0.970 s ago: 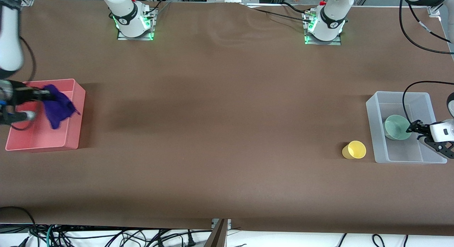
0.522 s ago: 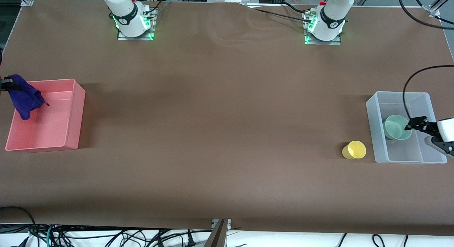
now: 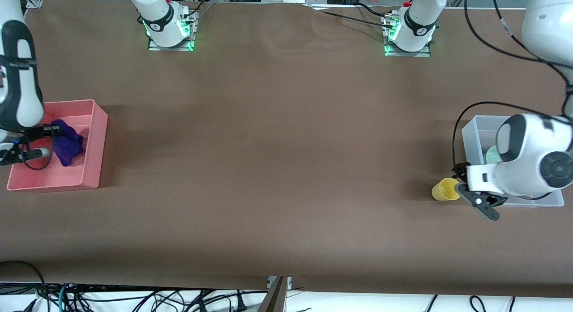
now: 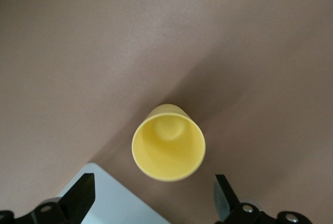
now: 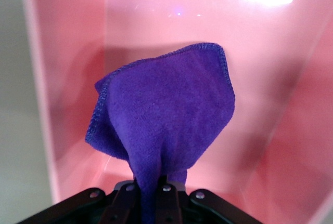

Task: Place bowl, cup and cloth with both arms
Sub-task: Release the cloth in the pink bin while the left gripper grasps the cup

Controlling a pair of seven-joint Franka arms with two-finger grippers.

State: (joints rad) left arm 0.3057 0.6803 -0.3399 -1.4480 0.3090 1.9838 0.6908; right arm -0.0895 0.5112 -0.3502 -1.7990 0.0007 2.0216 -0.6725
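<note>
The yellow cup (image 3: 444,189) stands upright on the brown table beside the clear bin (image 3: 476,128). My left gripper (image 3: 470,192) is open and empty, over the table at the cup's side; in the left wrist view the cup (image 4: 168,148) sits just ahead of the gap of that gripper (image 4: 153,206). The mint-green bowl (image 3: 491,156) lies in the clear bin, mostly hidden by the left arm. My right gripper (image 3: 48,132) is shut on the purple cloth (image 3: 68,142), which hangs into the pink bin (image 3: 96,142). The right wrist view shows the cloth (image 5: 166,115) pinched in that gripper (image 5: 156,195).
The clear bin's corner (image 4: 109,198) shows under one left finger. The pink bin's walls (image 5: 276,52) surround the hanging cloth. Both arm bases stand along the table edge farthest from the front camera. Cables hang below the table edge nearest the front camera.
My right gripper has swung back over the pink bin and lowered the cloth into it. My left gripper has left the bowl in the clear bin and moved over to the yellow cup.
</note>
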